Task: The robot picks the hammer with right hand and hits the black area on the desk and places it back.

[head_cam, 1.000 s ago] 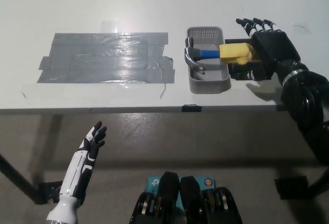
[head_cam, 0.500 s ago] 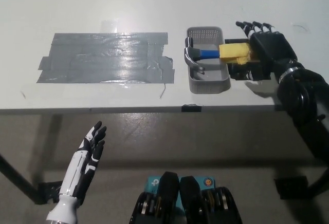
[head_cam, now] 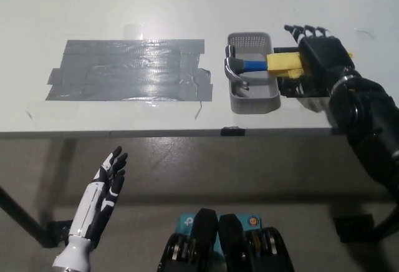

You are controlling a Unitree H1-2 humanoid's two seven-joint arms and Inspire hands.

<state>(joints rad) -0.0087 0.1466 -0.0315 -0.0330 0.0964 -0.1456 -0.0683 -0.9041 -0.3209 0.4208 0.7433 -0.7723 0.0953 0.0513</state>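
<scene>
The hammer [head_cam: 259,65] lies across a small grey basket [head_cam: 252,97], its long axis running left to right: the steel head points toward the picture's left and sits inside the basket, the blue shaft stops short of the right wall, and the yellow grip sticks out beyond that wall over the table [head_cam: 124,4]. The basket stands near the table's front edge, just right of the dark taped patch [head_cam: 128,69] (a wide rectangle of shiny strips, its right end close to the basket but apart from it). Behind the basket and patch the white tabletop is bare and open; in front the edge drops to the floor. The right hand [head_cam: 318,60] hangs over the outer end of the yellow grip, palm down, fingers stretched forward and apart; whether it touches the grip cannot be told, and it has not closed on it. The left hand [head_cam: 111,175] rests below the table's edge at the lower left, fingers spread, holding nothing.
</scene>
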